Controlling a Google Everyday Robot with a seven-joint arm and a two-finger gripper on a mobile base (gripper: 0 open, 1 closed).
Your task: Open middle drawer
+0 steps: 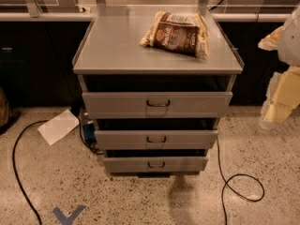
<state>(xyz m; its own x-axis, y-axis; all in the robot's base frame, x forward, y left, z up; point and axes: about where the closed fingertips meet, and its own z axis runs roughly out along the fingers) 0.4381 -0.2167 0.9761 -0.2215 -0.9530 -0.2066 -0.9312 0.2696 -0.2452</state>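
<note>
A grey metal cabinet (117, 46) stands in the middle of the camera view with three stacked drawers. The middle drawer (122, 139) is the long low grey front between the other two, with a small dark wire pull handle (156, 139) at its centre. A dark gap shows above its front panel. The gripper (280, 97), pale yellow and white, hangs at the right edge of the view, level with the top drawer (117, 104). It is well to the right of the cabinet and touches nothing.
A brown snack bag (176, 32) lies on the cabinet top. The bottom drawer (126, 164) sits just above the floor. A white sheet (58, 125) lies on the floor at left, black cables (239, 184) run at both sides, and a blue tape mark (68, 214) is in front.
</note>
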